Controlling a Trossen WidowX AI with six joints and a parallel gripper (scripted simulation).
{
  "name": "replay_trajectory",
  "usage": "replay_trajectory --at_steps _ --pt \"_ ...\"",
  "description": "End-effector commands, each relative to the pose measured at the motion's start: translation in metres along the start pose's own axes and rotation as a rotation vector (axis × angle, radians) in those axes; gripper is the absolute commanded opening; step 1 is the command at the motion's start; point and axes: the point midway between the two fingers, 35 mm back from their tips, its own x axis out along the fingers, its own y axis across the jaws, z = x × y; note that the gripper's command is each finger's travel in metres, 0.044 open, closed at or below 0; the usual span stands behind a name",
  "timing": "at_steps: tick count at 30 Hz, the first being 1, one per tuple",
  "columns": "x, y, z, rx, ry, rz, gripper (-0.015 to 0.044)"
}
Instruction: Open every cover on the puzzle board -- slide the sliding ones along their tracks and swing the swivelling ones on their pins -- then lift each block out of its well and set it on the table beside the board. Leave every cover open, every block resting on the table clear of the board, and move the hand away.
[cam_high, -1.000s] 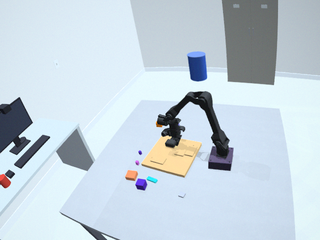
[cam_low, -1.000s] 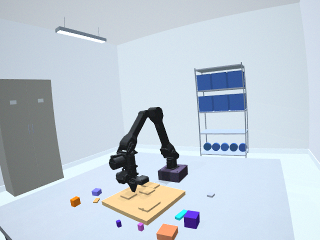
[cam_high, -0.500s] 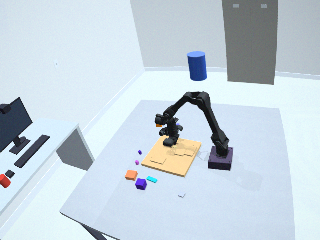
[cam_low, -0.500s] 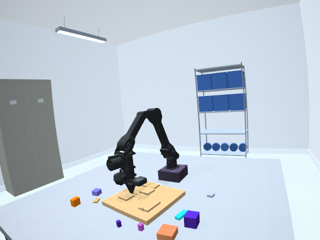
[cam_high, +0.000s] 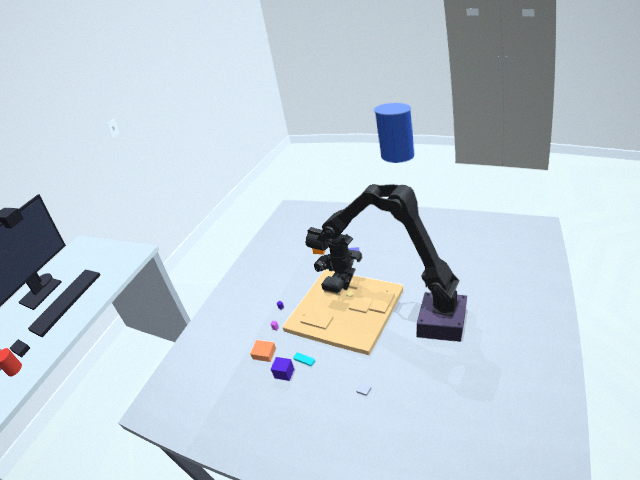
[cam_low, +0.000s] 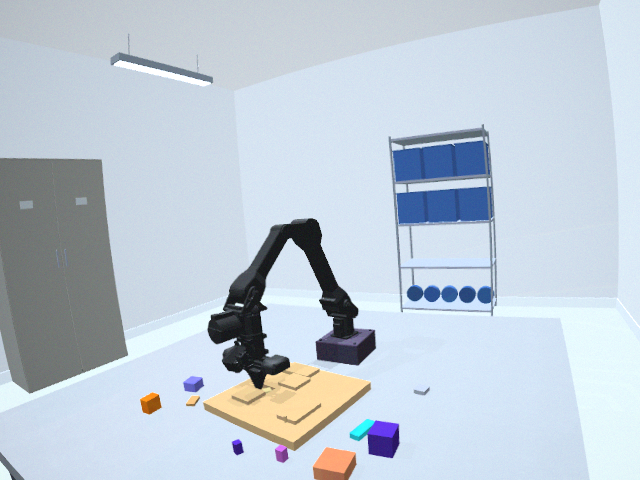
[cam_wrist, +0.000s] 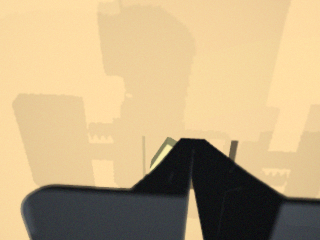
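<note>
The tan puzzle board (cam_high: 356, 339) (cam_low: 338, 395) lies flat on the table. Raised tan covers show on it: one plate (cam_high: 316, 321) (cam_low: 302, 411) near its outer edge, a pair (cam_high: 359, 306) (cam_high: 381, 302) toward the arm's base, and a plate (cam_low: 248, 395) beside the fingertips. My gripper (cam_low: 259, 386) (cam_wrist: 190, 143) is shut with nothing between its fingers, pointing down low over the board. Just beside the tips is a small pale yellow patch (cam_high: 349, 293) (cam_low: 268, 389) (cam_wrist: 162, 156) with a dark edge, probably a block in a well, partly hidden by a finger in the wrist view.
Around the board on the table lie an orange block (cam_high: 263, 350), a purple cube (cam_high: 282, 368), a cyan bar (cam_high: 304, 359), a grey tile (cam_high: 363, 390), small purple (cam_high: 280, 304) and magenta (cam_high: 274, 324) pieces, an orange cube (cam_low: 150, 403), a lilac block (cam_low: 193, 383) and a thin orange piece (cam_low: 192, 400).
</note>
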Motion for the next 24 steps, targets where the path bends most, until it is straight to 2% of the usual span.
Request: replay_trajectory --at_steps 1,24 --pt "0.001 -0.001 0.005 0.004 -0.001 -0.003 0.0000" --pt "0.001 0.000 0.027 0.004 -0.003 -0.003 0.0000"
